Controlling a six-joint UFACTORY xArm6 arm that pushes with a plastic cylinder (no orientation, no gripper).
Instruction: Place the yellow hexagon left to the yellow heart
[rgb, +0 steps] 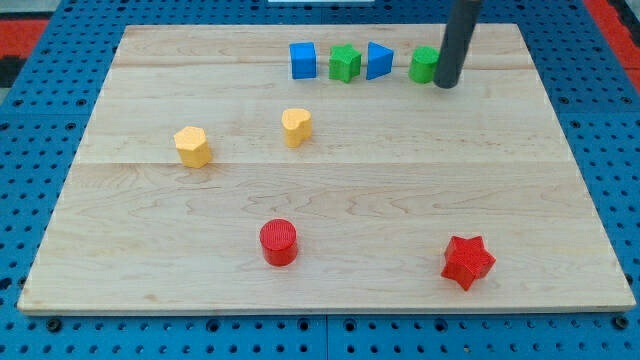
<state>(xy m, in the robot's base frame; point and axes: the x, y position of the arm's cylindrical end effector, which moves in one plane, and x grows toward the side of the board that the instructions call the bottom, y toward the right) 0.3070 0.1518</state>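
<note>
**Hexagon sits left of the heart; only a tidy-up nudge looks needed**

My tip (446, 84) rests at the far right of the wooden board (330, 280), touching or just beside the right side of a green cylinder. There are no jaws to report: the arm ends in a plain rod.

The yellow hexagon (192, 146) lies on the left half of the board, left of the yellow heart (296, 127) and slightly nearer, with a clear gap between them. By my reading the goal is nearly or already met.

If a closer placing is wanted, I would swing wide of the far row, the blue cube (302, 60), green star (345, 63) and blue triangle (378, 60), come round to the hexagon's left side, and push it rightward and a little farther in short strokes through its centre so it does not spin off. I would stop before it bumps the heart. The red cylinder (279, 242) and red star (467, 262) at the near side are well out of the way
</note>
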